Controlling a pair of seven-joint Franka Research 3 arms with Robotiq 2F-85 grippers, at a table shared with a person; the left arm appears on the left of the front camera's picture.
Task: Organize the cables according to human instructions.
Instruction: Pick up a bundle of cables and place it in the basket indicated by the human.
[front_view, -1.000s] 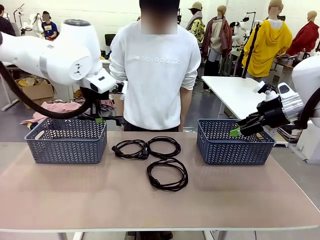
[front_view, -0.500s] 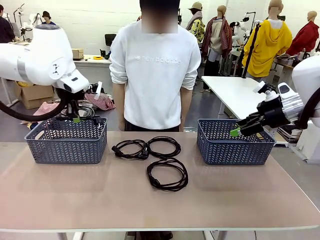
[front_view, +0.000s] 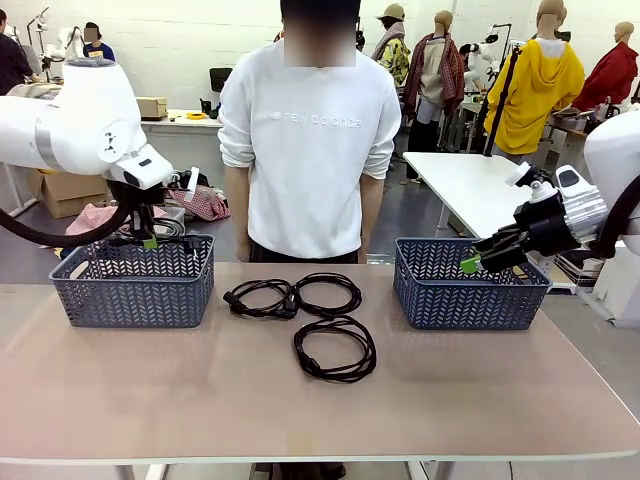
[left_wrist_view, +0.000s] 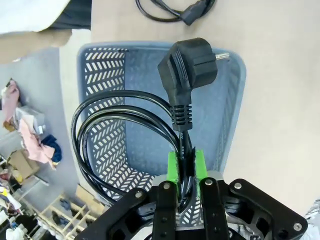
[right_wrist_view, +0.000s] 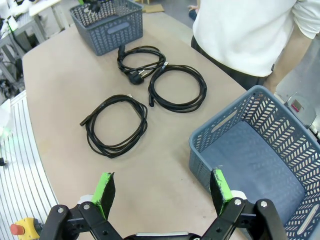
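The power cord (left_wrist_view: 183, 142) I hold is thin, black and smooth-sheathed. It is looped into a round coil and ends in a chunky angled plug (left_wrist_view: 192, 70) with a ribbed collar and a bright metal pin. It hangs over the inside of the left basket (left_wrist_view: 234, 120), a grey-blue plastic tub with herringbone-slotted walls and a plain floor. The plug is clear of that floor.

My left gripper (left_wrist_view: 186, 167) is pressed together on the cord just below the ribbed collar, its green pads (left_wrist_view: 172, 167) pinching it from both sides. The coil's lower arc is hidden behind the gripper's black body. In the front view the cord is hard to pick out above the basket's near rim.

Three more cords lie flat on the matte beige table (front_view: 300, 420), between the two baskets. The left coil (front_view: 232, 297) and the middle coil (front_view: 357, 295) lie side by side and seem to touch. The near coil (front_view: 335, 378) sits just in front of them.

The right basket (front_view: 470, 295) has the same slotted plastic, and the right wrist view cuts off its far corner. My right gripper (front_view: 480, 258) hovers at that basket, fingers spread wide with nothing between them. A person (front_view: 310, 150) in a white sweatshirt stands at the table's far edge.
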